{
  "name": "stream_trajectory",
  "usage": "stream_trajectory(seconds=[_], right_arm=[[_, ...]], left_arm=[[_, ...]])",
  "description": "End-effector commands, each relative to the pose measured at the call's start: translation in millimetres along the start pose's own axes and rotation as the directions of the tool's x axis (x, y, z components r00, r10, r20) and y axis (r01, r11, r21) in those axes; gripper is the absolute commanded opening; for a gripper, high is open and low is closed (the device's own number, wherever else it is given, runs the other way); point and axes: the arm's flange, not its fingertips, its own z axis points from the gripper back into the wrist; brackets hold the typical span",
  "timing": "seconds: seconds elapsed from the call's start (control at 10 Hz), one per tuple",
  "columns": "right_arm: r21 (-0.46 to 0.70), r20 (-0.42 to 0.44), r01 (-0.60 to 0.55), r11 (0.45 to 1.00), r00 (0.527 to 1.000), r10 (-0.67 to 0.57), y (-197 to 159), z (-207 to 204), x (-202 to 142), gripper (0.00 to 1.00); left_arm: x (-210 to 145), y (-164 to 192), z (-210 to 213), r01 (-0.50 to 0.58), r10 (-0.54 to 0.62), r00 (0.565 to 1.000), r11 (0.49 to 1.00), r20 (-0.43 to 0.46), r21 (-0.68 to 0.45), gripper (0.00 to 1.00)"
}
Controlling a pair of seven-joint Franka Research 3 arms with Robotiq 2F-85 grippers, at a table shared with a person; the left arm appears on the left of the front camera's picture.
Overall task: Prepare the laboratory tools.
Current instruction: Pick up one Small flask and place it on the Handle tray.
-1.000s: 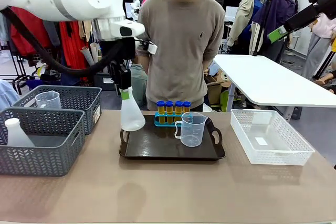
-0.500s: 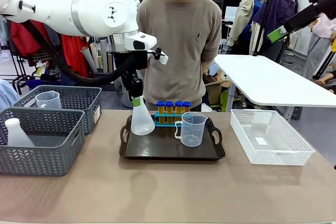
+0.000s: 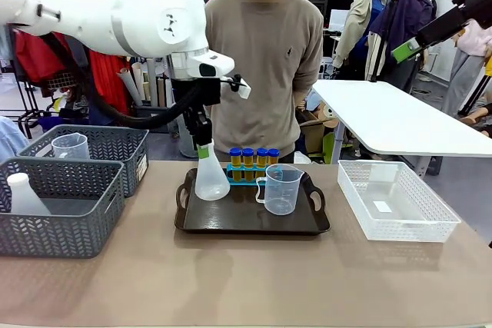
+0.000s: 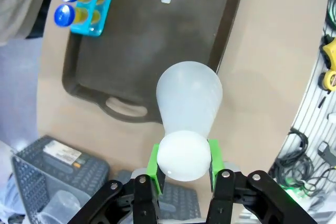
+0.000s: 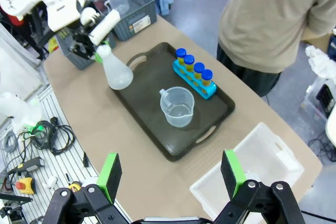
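My left gripper (image 3: 204,148) is shut on the neck of a white translucent conical flask (image 3: 211,180), holding it over the left end of the dark brown tray (image 3: 231,217). In the left wrist view the flask (image 4: 188,108) hangs between the green pads (image 4: 153,165) over the tray's edge (image 4: 79,85). On the tray stand a clear measuring beaker (image 3: 281,188) and a blue rack (image 3: 254,177) with several blue-capped amber tubes (image 3: 254,158). My right gripper (image 5: 170,174) is open, high above the table. A person (image 3: 265,67) stands behind the tray.
Two grey mesh baskets (image 3: 58,213) sit at the left, one with another flask (image 3: 23,196), the other with a beaker (image 3: 71,146). A white plastic basket (image 3: 393,199) stands at the right. The table's near half is bare.
My left arm has carried the flask rightward and down, from beside the tray's left edge to over its left end.
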Motion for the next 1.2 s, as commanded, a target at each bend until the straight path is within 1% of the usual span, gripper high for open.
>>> stream_trajectory(seconds=[0.0,0.1,0.4,0.7,1.1], right_arm=[[0.017,0.023,-0.006,1.000,1.000,0.006,-0.4,0.2,1.5,1.00],[0.017,0.023,-0.006,1.000,1.000,0.006,-0.4,0.2,1.5,1.00],[0.017,0.023,-0.006,1.000,1.000,0.006,-0.4,0.2,1.5,1.00],[0.017,0.023,-0.006,1.000,1.000,0.006,-0.4,0.2,1.5,1.00],[0.017,0.023,-0.006,1.000,1.000,0.006,-0.4,0.2,1.5,1.00]], left_arm=[[29.1,20.0,-16.3,0.089,-0.088,0.996,0.996,-0.016,0.032,0.00],[37.8,25.3,-22.0,0.091,-0.091,0.996,0.996,-0.001,0.026,0.00],[55.3,38.6,-48.9,0.100,-0.097,0.993,0.993,-0.060,0.062,0.00],[63.8,46.1,-71.5,0.117,-0.110,0.990,0.991,-0.092,0.072,0.00],[65.4,48.8,-87.0,0.115,-0.108,0.989,0.992,-0.099,0.061,0.00]])
